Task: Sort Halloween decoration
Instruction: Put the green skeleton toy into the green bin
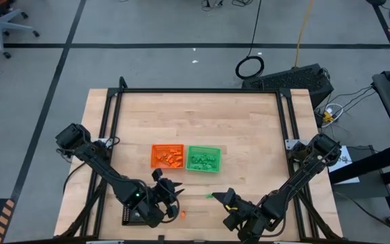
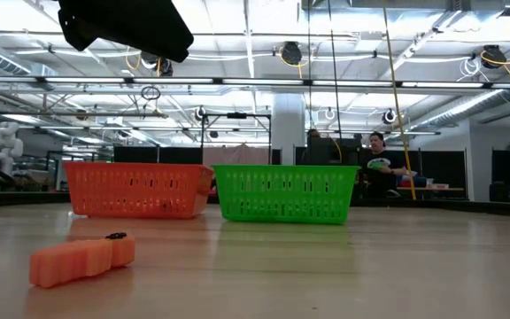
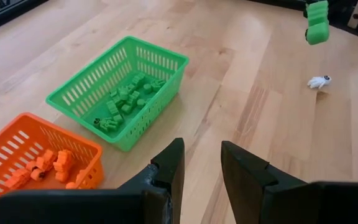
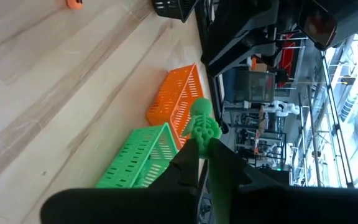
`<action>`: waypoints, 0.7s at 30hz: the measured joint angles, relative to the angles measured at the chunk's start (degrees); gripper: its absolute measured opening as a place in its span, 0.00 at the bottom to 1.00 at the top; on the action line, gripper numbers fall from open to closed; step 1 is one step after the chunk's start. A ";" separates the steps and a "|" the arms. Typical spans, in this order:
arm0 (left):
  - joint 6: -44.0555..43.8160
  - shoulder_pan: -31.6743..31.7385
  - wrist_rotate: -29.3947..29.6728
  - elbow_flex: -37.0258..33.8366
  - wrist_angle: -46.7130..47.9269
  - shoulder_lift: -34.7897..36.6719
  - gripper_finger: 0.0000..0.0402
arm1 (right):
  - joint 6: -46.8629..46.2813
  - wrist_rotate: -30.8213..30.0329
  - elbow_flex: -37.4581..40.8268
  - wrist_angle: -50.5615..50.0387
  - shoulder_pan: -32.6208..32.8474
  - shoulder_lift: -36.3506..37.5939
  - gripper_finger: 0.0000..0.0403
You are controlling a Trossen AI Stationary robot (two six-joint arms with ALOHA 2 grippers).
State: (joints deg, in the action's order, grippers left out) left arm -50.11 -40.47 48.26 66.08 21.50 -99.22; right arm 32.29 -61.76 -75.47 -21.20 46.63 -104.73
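The left pincer (image 3: 201, 168) is hovering with fingers apart and empty over the table (image 1: 249, 122); the right pincer (image 4: 204, 152) is gripping a green trinket (image 4: 202, 124), seemingly bound next for the green tray (image 1: 203, 158).

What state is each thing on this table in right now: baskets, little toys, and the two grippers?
Orange basket: upright, holds orange pieces.
Green basket: upright, holds green pieces.
Orange piece: loose on the table.
White piece: loose on the table.
Green piece: pinched in the right gripper, off the table.
Left gripper: partly open, holding nothing.
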 joint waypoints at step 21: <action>5.21 0.00 -0.40 -0.02 -7.75 -5.51 0.26 | -25.06 0.48 -0.01 -0.42 -2.70 0.00 0.00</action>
State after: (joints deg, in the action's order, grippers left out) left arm -44.90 -40.47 47.86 66.06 13.75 -104.73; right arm 7.23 -61.28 -75.48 -21.61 43.93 -104.73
